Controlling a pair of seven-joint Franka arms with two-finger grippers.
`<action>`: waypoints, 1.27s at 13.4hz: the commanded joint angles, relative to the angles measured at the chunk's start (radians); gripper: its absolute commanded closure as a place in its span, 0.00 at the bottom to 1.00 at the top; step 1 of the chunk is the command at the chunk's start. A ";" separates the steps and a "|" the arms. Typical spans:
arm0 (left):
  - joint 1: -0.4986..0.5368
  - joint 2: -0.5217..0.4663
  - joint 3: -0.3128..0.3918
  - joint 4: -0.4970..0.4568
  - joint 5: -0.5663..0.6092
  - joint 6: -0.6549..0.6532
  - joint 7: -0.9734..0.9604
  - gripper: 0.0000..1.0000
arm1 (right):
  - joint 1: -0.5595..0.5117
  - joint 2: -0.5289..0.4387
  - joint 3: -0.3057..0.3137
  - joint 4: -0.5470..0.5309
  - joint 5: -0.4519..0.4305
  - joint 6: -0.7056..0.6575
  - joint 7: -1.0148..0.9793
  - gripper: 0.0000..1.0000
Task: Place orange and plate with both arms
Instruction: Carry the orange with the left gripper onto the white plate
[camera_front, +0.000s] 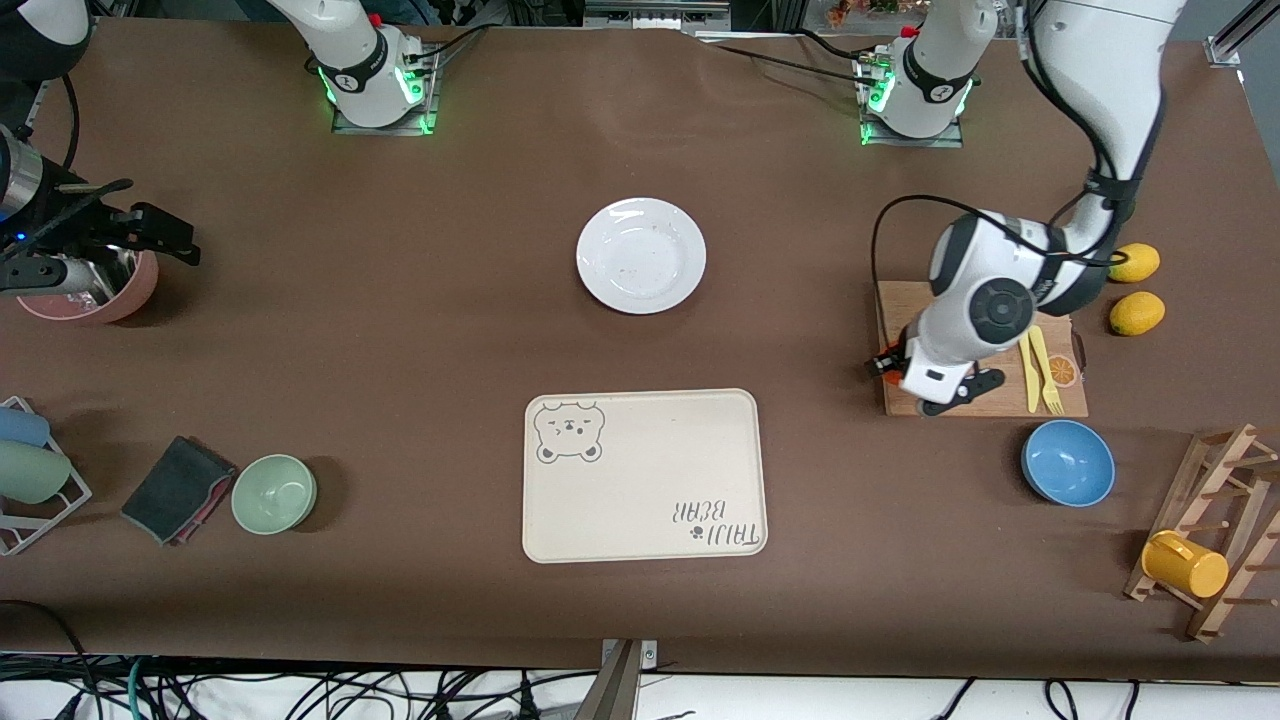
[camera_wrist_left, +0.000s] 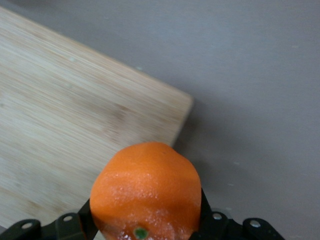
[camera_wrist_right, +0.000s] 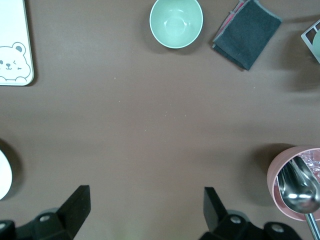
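Orange (camera_wrist_left: 146, 192) pinched in left gripper (camera_wrist_left: 145, 227) fingers; right gripper (camera_wrist_right: 145, 210) waiting, fingers wide.
Could slip from a shallow grip and roll off the cutting board (camera_wrist_left: 65, 125).

The plate (camera_front: 641, 255) lies farther from the front camera than the tray (camera_front: 643, 476).

There is one orange (camera_wrist_left: 146, 192), one white plate (camera_front: 641, 255) and one tray (camera_front: 643, 476). There are two lemons (camera_front: 1135, 288). There are two small bowls, one green (camera_front: 274, 493) and one blue (camera_front: 1067, 463).
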 joint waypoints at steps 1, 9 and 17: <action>-0.119 0.063 0.007 0.115 0.010 -0.009 -0.178 0.66 | -0.007 -0.002 0.001 0.006 0.017 -0.009 -0.005 0.00; -0.441 0.080 0.001 0.227 -0.050 -0.011 -0.499 0.68 | -0.007 -0.002 0.001 0.006 0.017 -0.009 -0.005 0.00; -0.585 0.177 0.001 0.301 -0.134 -0.009 -0.523 0.64 | -0.007 -0.001 0.001 0.006 0.017 -0.009 -0.005 0.00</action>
